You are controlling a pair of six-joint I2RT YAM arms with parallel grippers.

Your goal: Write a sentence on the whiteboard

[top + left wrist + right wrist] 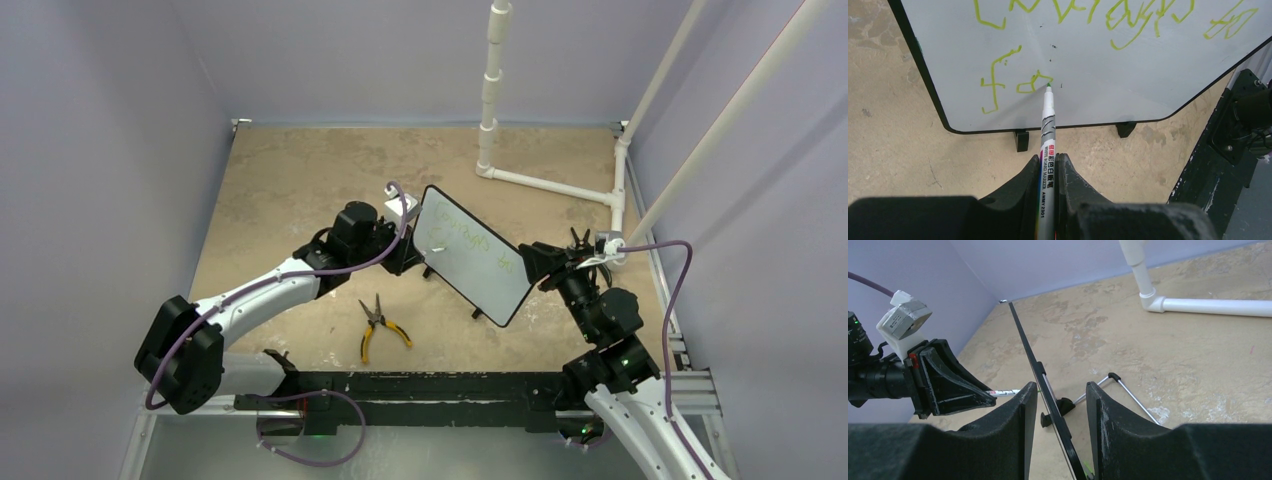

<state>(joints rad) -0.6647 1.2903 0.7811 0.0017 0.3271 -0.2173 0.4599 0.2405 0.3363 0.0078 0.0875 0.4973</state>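
Note:
The whiteboard [470,255] stands upright on its two black feet at mid-table, turned at an angle. The sentence [1088,15] is green scrawl in a top row, and a second row [1008,82] starts below it. My left gripper [1048,160] is shut on a white board marker [1048,125], whose green tip touches the board at the end of the second row. My right gripper [1061,387] is open, its fingers straddling the board's edge [1033,352] with room on both sides. In the top view it sits at the board's right end [535,262].
Yellow-handled pliers [378,325] lie on the table in front of the board. A white PVC pipe frame [490,100] stands at the back right. The board's wire leg [1128,390] rests on the table behind it. Purple walls enclose the table.

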